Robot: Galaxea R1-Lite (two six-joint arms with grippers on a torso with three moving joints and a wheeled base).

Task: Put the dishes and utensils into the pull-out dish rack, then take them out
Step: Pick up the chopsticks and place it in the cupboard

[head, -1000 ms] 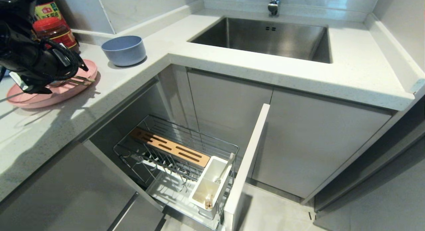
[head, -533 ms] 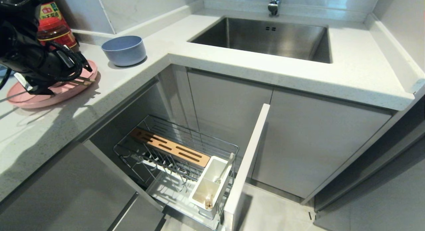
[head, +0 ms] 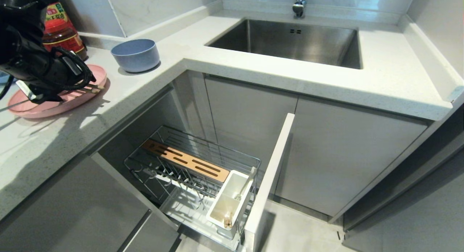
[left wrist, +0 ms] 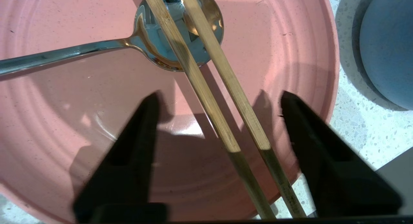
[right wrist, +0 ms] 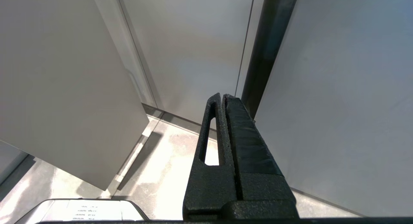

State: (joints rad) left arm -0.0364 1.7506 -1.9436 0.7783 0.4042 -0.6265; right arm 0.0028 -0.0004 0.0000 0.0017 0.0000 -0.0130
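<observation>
Right now my left claw (left wrist: 219, 100) hangs over the flat round pink plate (left wrist: 64, 88) on the white speckled counter (head: 253, 63). Its two black fingers (left wrist: 129, 153) stand apart, one on each side of the pair of light wooden chopsticks (left wrist: 209, 88), and I see a gap between each finger and the sticks, so I am not pinching them. The chopsticks lie side by side on the plate. Their far ends cross over the bowl of the slim shiny metal spoon (left wrist: 151, 46), and their near ends poke out past the plate's rim. The spoon lies on the plate too, with its handle pointing off to one side.

The small round blue-grey bowl (head: 136, 54) sits on the counter just beside the plate. Behind the plate stands a jar with a red lid (head: 59, 36).

Down below the counter, the shiny wire dish rack (head: 188, 165) is pulled out with its pale grey door front (head: 270, 176). A wooden board with slots (head: 185, 159) lies across the rack. The white plastic box (head: 228, 201) at the front has something small and brown in its bottom, and I cannot tell what it is. The steel sink (head: 290, 41) is at the back of the counter.

My right claw (right wrist: 222, 100) hangs low beside the grey cupboard doors (right wrist: 64, 88). Its fingers are pressed tight together and it holds nothing.
</observation>
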